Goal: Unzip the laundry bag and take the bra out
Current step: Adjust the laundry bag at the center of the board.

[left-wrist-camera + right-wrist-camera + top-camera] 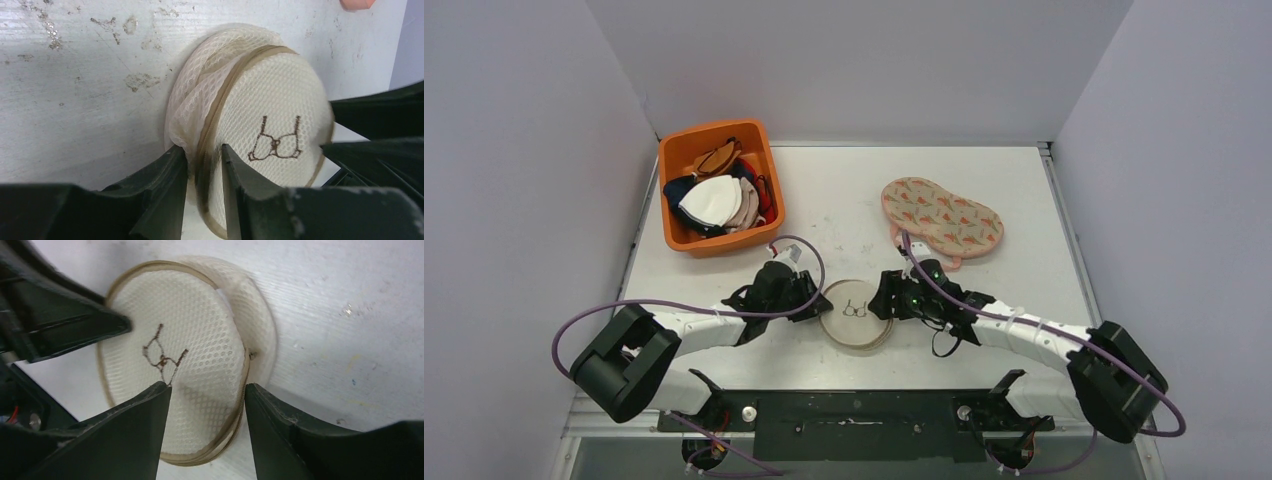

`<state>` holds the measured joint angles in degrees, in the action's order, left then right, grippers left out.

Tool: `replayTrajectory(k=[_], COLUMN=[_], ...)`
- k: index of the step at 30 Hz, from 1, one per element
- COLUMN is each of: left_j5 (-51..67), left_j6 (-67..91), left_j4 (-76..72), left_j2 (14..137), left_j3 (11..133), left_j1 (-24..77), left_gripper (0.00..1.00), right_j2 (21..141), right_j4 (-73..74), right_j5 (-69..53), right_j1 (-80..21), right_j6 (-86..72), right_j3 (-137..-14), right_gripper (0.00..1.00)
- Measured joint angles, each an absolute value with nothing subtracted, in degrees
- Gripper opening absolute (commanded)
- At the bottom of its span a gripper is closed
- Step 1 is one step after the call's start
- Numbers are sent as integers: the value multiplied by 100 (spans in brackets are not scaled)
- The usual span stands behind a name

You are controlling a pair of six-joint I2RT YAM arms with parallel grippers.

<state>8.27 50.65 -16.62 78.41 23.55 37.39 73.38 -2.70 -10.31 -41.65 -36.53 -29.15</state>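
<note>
Bracing for the unzip: the left gripper (205, 170) is part open around the zippered rim of the laundry bag (270, 110), apparently to anchor it. The right gripper (207, 405) stands released astride the opposite edge, the zipper pull (251, 355) just beyond its outer finger. The bag appears zipped; the bra is unseen.

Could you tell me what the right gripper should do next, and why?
Probably ease forward and close on what looks like the zipper pull: the right gripper is open just short of it, while the left gripper is part open around the laundry bag's rim.
</note>
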Motion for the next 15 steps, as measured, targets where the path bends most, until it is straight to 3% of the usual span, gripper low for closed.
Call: replayTrajectory(k=[6,9,15], left_j5=[670,600,523], left_j6=[5063,5061,5063], left_j4=[-1627,-1603,-1603], left_j2=[7841,7846,7856], left_j3=[2355,2355,2353], left_j1=[3793,3824,3894], left_gripper=[25,21,22], right_j2=[6630,6816,7078], right_j4=[-537,-978,-1168], right_j5=[-1168,-1551,-1531], right_j1=[-4436,-4440,-4447], right_j6=[-3468,-3524,-3682], right_j3=[-3068,-3057,-2873], right_gripper=[37,34,62])
